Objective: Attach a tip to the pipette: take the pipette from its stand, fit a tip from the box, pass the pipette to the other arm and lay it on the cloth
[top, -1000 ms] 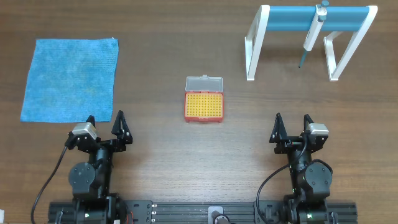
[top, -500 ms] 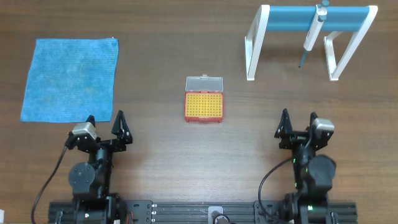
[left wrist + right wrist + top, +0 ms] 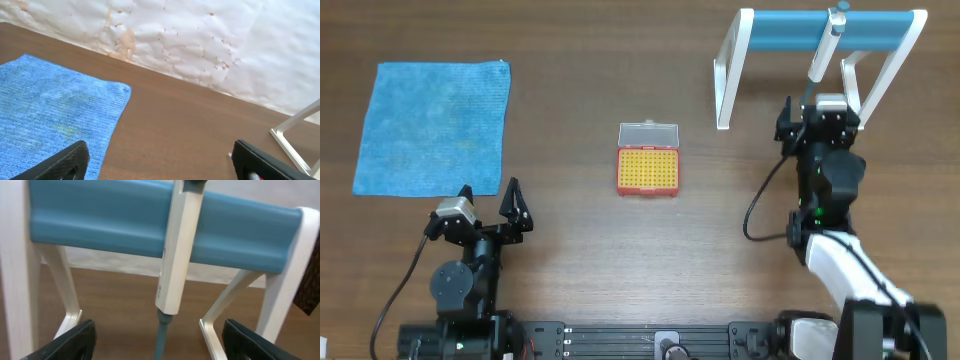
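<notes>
at the stand (image 3: 820, 30), the right gripper (image 3: 160, 335), jaws apart, faces the hanging pipette (image 3: 177, 255), not yet taken; box (image 3: 648, 170), handover and cloth (image 3: 433, 128) lie ahead, left gripper (image 3: 488, 190) likewise spread.

Support surface: table (image 3: 570, 90), brown wood-grain top.

Items resting directly on it:
- cloth (image 3: 432, 128): blue, roughly square, spread flat at far left. Near edge slightly uneven.
- tip box (image 3: 648, 165): mid-table, well apart from cloth. Orange base, yellow tip grid, clear lid folded open on far side.
- pipette stand (image 3: 725, 85): far right corner, well apart from tip box. White frame legs standing on table, blue crossbar across top.

Bare wood between all three items.
</notes>
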Controlling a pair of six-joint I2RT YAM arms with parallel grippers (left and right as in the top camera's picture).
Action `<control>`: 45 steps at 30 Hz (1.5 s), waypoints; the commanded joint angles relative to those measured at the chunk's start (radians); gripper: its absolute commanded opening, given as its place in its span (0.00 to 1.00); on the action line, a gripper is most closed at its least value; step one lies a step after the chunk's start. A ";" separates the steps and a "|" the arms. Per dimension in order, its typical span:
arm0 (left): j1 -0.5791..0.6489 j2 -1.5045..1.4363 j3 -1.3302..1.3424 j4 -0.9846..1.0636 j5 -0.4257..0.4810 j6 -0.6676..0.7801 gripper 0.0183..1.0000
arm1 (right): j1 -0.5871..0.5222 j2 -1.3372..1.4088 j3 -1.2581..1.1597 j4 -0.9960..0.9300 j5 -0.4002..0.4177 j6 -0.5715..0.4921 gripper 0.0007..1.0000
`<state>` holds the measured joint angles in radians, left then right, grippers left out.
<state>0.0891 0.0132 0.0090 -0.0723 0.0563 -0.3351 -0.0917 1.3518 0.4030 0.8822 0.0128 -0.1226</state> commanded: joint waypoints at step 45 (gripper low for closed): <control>0.002 -0.007 -0.003 -0.003 0.000 0.010 0.92 | -0.040 0.280 0.282 0.075 -0.006 0.123 0.08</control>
<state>0.0891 0.0120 0.0090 -0.0723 0.0559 -0.3351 -0.1356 1.7115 0.6964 0.9501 0.0120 -0.0055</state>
